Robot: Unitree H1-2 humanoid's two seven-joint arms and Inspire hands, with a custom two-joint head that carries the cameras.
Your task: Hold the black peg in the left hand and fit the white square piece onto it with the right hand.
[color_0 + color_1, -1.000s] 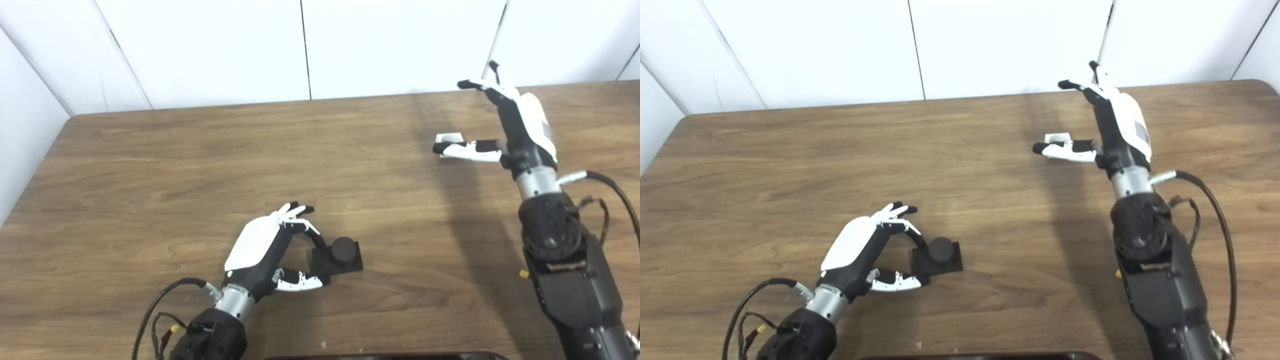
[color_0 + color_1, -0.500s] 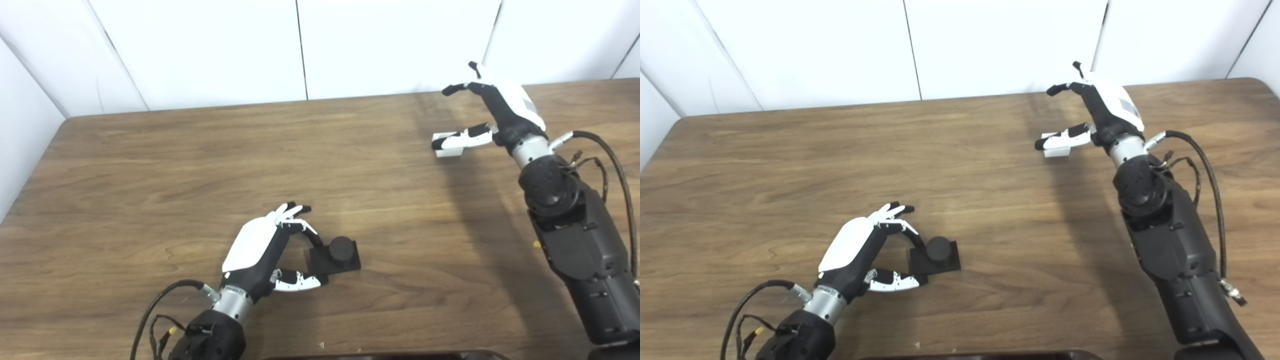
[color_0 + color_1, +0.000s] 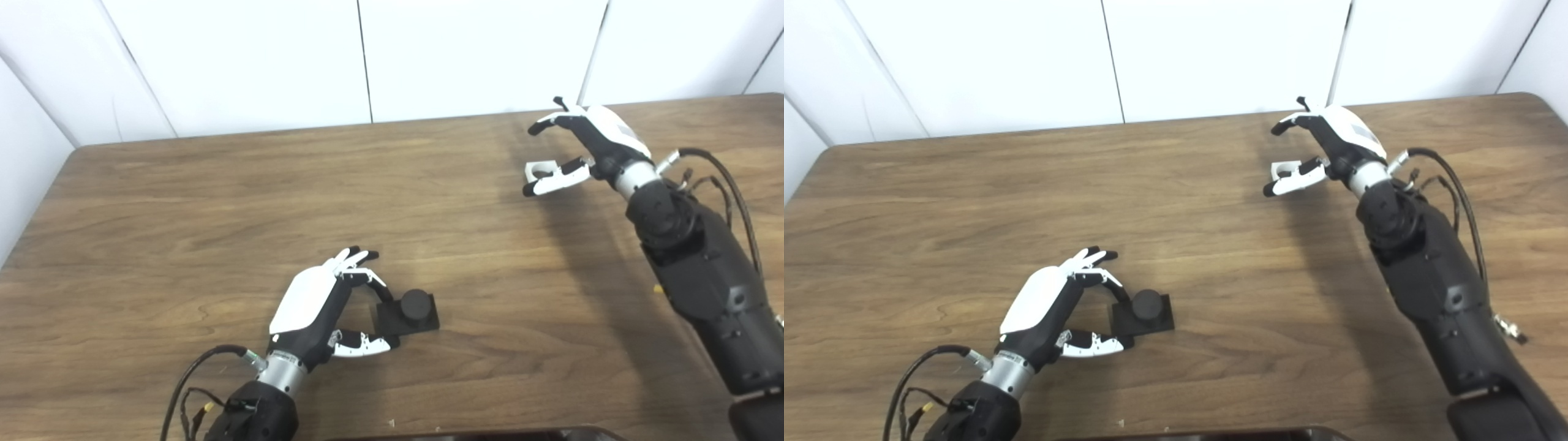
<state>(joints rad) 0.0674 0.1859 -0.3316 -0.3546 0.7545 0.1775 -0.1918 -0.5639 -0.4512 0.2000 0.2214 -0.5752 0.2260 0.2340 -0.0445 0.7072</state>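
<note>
Right now I see my left hand (image 3: 318, 306) at the near side of the table (image 3: 184, 202), fingers and thumb closing around the base of the black peg (image 3: 409, 311), which sits on the wood. Far right, my right hand (image 3: 588, 144) is spread above the white square piece (image 3: 539, 171).

Bright, even light fills both views. The white walls (image 3: 478, 55) look nearly washed out. A broad soft shadow crosses the table (image 3: 153, 202) at right of frame. Focus is slightly soft, without glare.
</note>
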